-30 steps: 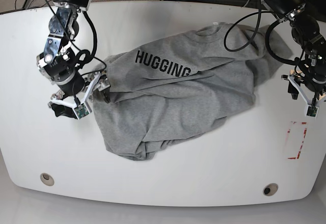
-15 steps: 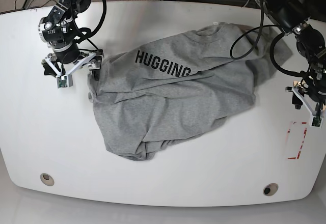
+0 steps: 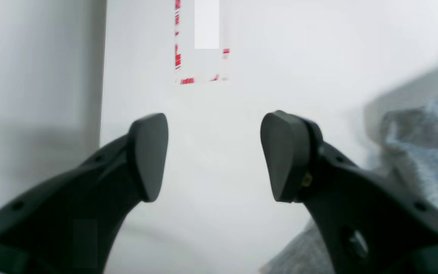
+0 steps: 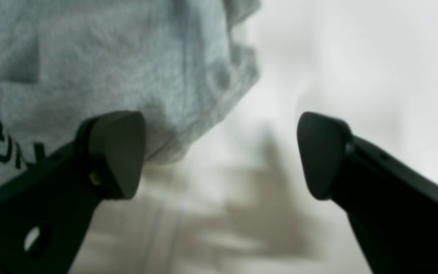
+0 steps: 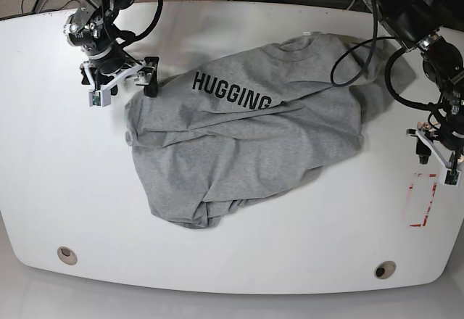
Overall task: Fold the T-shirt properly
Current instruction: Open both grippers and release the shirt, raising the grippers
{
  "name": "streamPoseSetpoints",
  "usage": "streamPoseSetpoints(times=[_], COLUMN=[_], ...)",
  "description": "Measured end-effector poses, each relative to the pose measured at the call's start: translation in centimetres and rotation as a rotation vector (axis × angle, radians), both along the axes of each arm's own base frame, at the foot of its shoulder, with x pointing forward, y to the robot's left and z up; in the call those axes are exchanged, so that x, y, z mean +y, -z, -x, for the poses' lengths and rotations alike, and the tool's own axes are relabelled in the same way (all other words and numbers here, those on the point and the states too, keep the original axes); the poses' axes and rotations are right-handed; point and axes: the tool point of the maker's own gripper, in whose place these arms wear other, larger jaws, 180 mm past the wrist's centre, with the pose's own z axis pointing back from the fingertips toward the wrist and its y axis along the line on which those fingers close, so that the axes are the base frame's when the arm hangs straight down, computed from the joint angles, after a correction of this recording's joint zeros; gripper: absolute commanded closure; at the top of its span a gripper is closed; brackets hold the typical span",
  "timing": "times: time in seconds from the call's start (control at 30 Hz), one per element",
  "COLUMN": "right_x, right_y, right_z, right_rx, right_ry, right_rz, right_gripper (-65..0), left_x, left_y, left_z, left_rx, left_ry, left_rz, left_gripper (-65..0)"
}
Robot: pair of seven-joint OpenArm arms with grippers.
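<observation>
1. Though the T-shirt (image 5: 239, 145) lies in the middle of the white table (image 5: 43, 188) in the base view, it is a rumpled heap, chest up with "HUGGING" showing, collar toward the far edge and the lower part bunched toward the near edge. It looks to me as if folding has hardly begun; the cloth needs spreading first. The right gripper (image 5: 119, 80) hangs at the shirt's corner on this view's left, jaws spread, likely lined up to take that edge. The left gripper (image 5: 435, 148) sits off the cloth on the opposite side, close to a red-marked rectangle (image 5: 423, 199) on the table. Black cables (image 5: 355, 43) loop over the shirt near the collar and could snag on a lift.

2. From the left wrist view, the left gripper (image 3: 215, 156) stands open with nothing between its pads (image 3: 148, 156); only bare table and the red marks (image 3: 188, 80) lie ahead. Grey cloth (image 3: 424, 152) shows at the right edge, beside the jaw, not within it.

3. From the right wrist view, the right gripper (image 4: 219, 152) is spread wide and empty. The shirt's bunched edge (image 4: 188, 95) sits just above one pad (image 4: 116, 152), lettering partly visible, though whether they touch I cannot tell.
</observation>
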Motion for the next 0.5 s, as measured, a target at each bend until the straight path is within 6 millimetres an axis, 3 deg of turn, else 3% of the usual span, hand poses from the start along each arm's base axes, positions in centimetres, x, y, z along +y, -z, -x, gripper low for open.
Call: streamPoseSetpoints(times=[0.27, 0.5], right_x=[1.6, 3.2], right_y=[0.9, 1.4], right_z=[-0.2, -0.4], right_rx=[0.01, 0.014], right_ry=[-0.035, -0.067], right_rz=[-0.041, -0.077], right_gripper=[-48.2, -37.9], left_x=[0.1, -0.1], left_y=[0.0, 1.9], left_z=[0.0, 0.0], left_rx=[0.001, 0.044], left_ry=[-0.002, -0.002], left_rz=[0.0, 0.042], left_gripper=[-38.6, -38.6])
